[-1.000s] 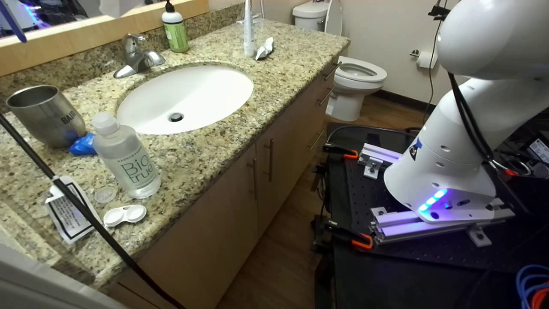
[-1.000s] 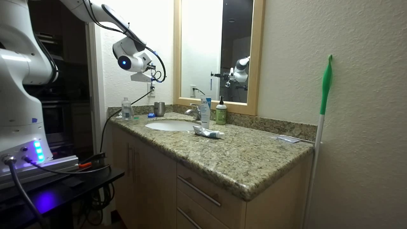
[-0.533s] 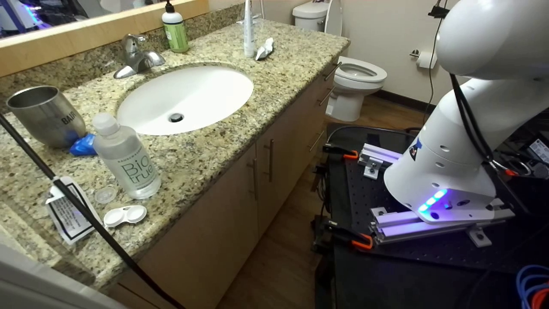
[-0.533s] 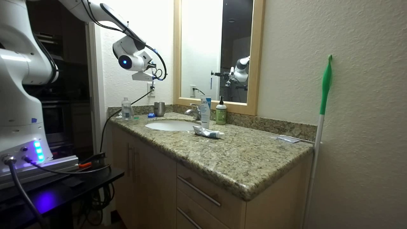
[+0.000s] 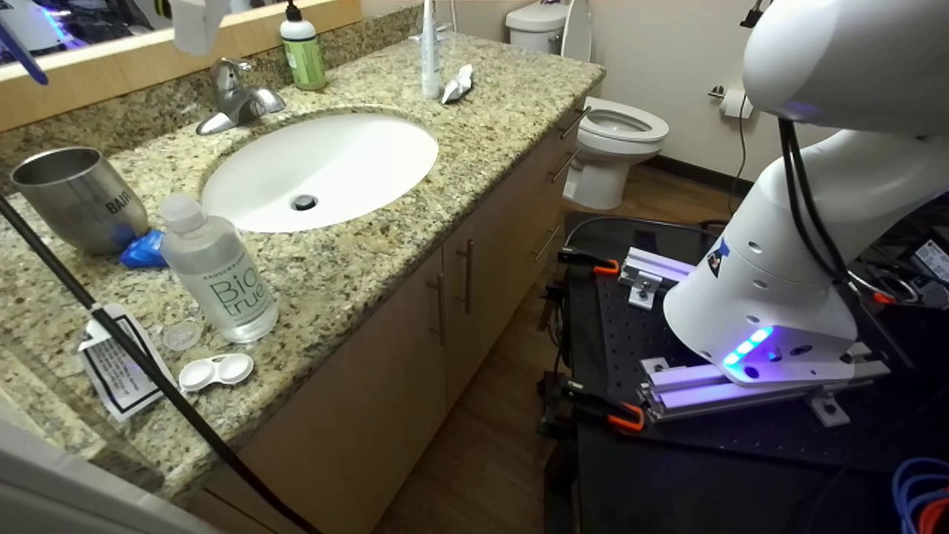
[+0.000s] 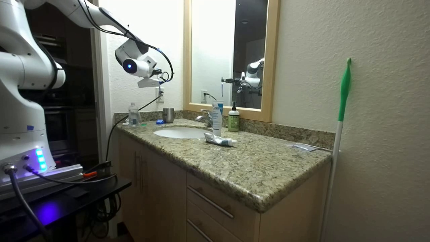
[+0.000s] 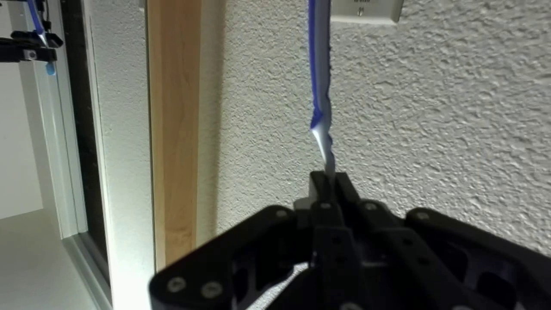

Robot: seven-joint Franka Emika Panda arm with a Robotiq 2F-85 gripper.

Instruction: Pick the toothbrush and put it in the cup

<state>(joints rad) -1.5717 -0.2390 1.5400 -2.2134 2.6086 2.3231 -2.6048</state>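
Plainly, the gripper (image 7: 330, 176) has its jaws closed on the toothbrush (image 7: 320, 64), pinching the white neck while the blue-and-white handle runs free beyond. Its long axis looks close to upright, as the reflection in the mirror (image 6: 213, 50) suggests, handle end down and well clear of the surface (image 6: 248, 164). There the cup (image 5: 83, 200) stands, mouth up; in both exterior views it lies below the handle end and a little to the right. How the two line up in depth is hard to judge. The next move probably needs a small sideways correction, then a straight descent into the mouth.
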